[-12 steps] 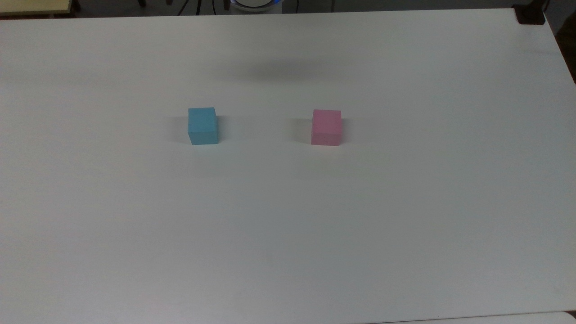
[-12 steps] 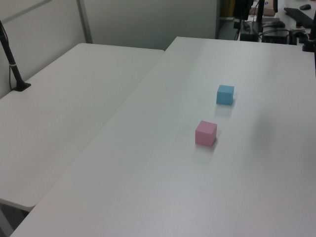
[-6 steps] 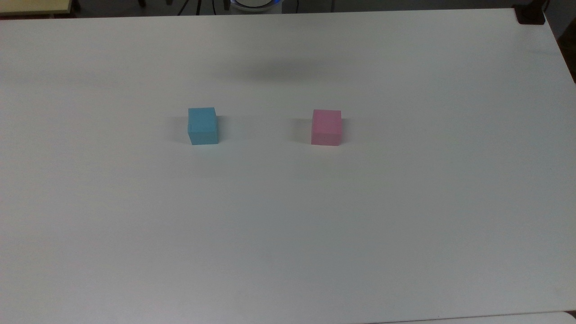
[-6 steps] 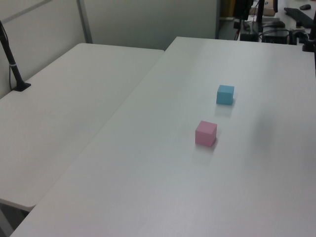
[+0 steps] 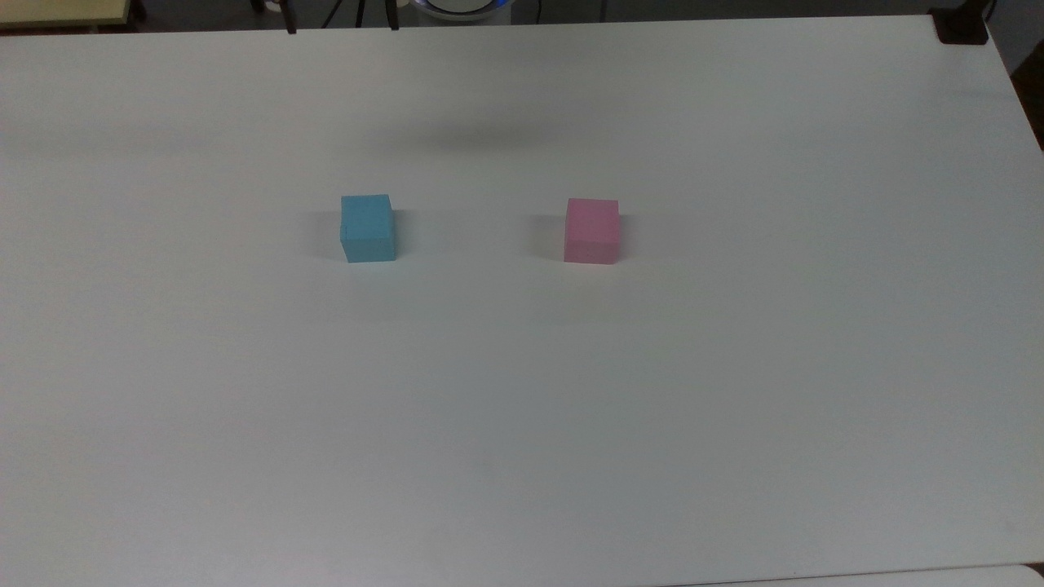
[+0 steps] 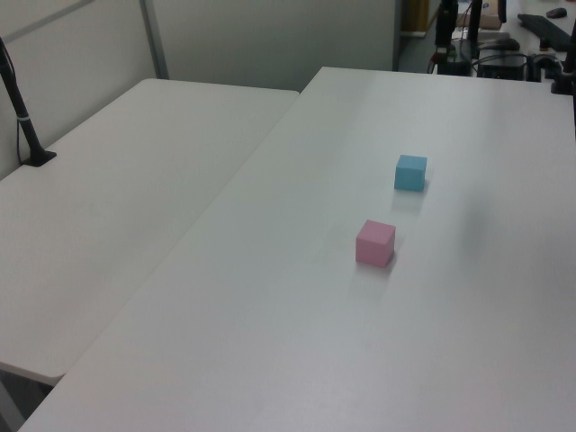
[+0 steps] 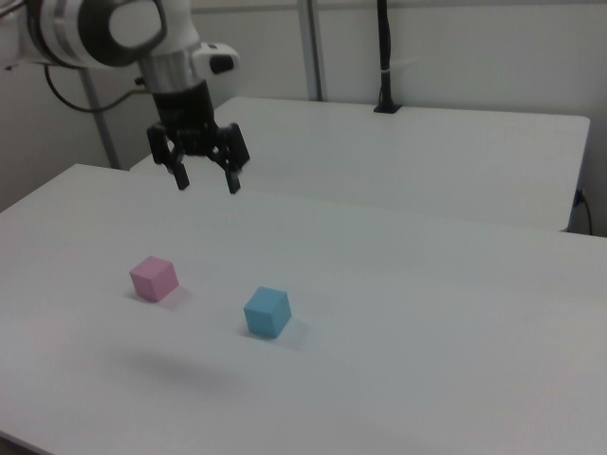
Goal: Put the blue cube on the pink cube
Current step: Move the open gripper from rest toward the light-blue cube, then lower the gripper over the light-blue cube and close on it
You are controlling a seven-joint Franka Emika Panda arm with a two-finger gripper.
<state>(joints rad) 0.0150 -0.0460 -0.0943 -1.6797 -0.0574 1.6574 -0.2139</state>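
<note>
Right view: robot hand (image 7: 206, 180), fingers spread wide & holding nothing, hangs upper left of frame – the blue cube (image 7: 266, 312) sits on the white bench (image 7: 455, 313) below & to its right, pink cube (image 7: 154, 278) well apart at left.

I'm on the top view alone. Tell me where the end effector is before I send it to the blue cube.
Observer: In the right view the end effector hangs in the air over the table, touching neither cube.
Operator: Report whether it is open.
Observer: Open, with nothing held in it.
Operator: Give me its line-up with the cubes.
Observer: Across the right view it sits between the pink cube and the blue cube, higher in the picture than both.
</note>
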